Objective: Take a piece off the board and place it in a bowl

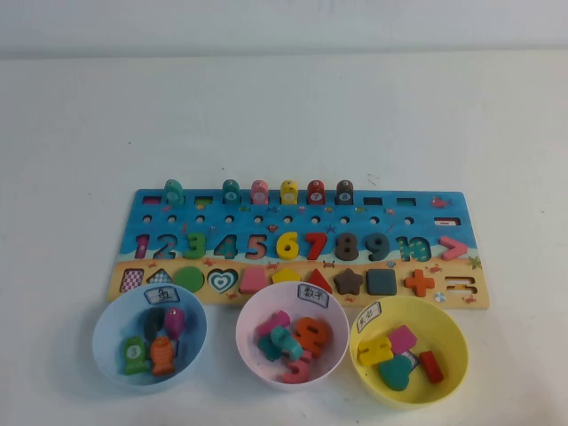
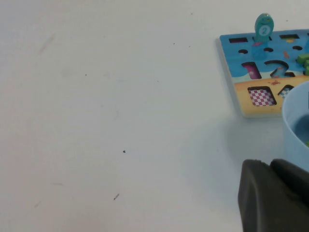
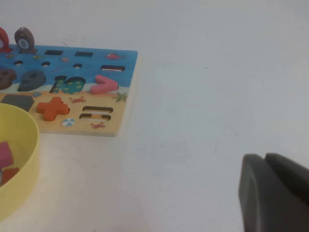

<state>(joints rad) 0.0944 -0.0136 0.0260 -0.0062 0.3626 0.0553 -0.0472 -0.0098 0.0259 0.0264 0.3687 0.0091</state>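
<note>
Yellow 6 piece sitting in number row at board middle, between 5 and 7. Pink bowl resting at board's near edge, centre, holding other pieces. Left gripper hovering over table off board's left end, fingers pressed together, empty. Right gripper hanging off board's right end; fingers pressed together, empty.
</note>
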